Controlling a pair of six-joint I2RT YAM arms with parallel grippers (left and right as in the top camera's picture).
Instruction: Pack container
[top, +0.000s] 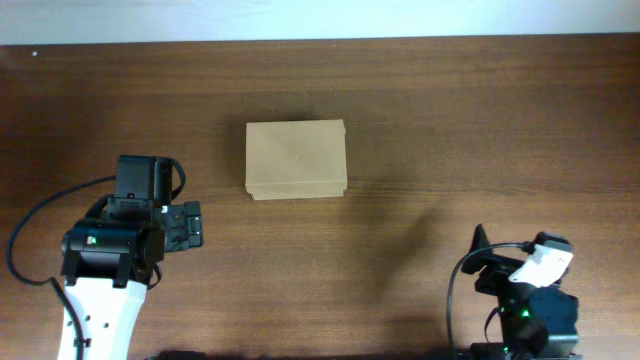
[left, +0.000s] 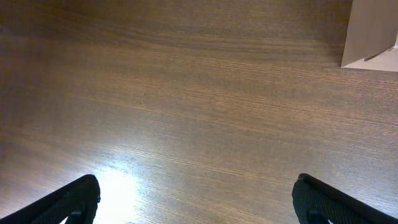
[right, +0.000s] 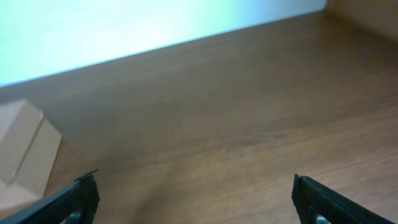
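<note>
Gleaming dark wooden table (top: 450, 120), shut container (top: 296, 158) centred, pale backdrop (right: 124, 25) beyond.

No lettering, label, brand or number can be read in any view — the tan cardboard container (top: 296, 158) shows plain faces, and the wooden tabletop (top: 450, 120) bears only grain.

The left claw (left: 199, 202) has its two dark fingertips (left: 74, 202) spread wide at the near corners of the view, with only bare brown wood-grain worktop (left: 186, 93) between them. A pale glare patch (left: 121, 186) lies beside the left fingertip. The tan container (left: 370, 31) shows one corner at the far right, well apart from the claw.
</note>
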